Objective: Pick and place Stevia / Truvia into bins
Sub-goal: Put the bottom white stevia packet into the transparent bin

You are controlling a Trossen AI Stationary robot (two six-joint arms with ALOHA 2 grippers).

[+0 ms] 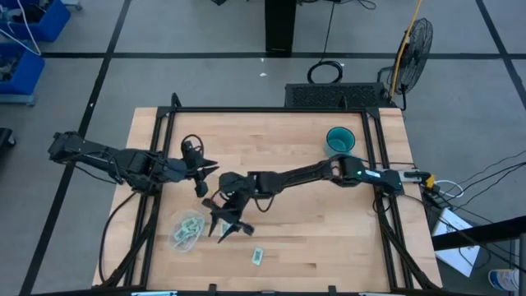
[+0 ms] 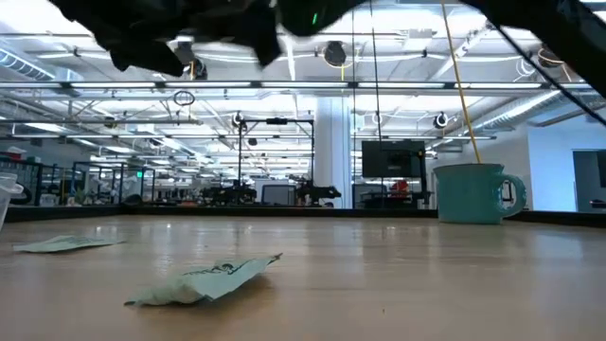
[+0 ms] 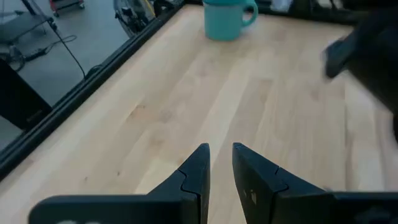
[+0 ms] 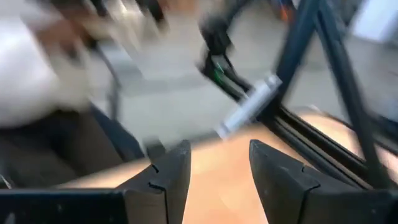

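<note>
A clear oval tub (image 1: 186,232) near the table's near-left part holds several pale green sachets (image 1: 191,224). One loose sachet (image 1: 257,256) lies flat on the wood to its right. In the low view it lies in front (image 2: 204,281), and a second flat sachet (image 2: 62,244) lies farther left. My right gripper (image 1: 233,232) hangs open above the table just right of the tub; nothing is between its fingers (image 4: 219,168). My left gripper (image 1: 205,177) waits above the table beyond the tub, its fingers a narrow gap apart (image 3: 221,162) and empty.
A teal cup (image 1: 339,141) stands at the far right of the table, also seen in the left wrist view (image 3: 227,18) and the low view (image 2: 473,192). A black frame rail (image 1: 156,164) runs along the table's left side. Bare wood lies between cup and tub.
</note>
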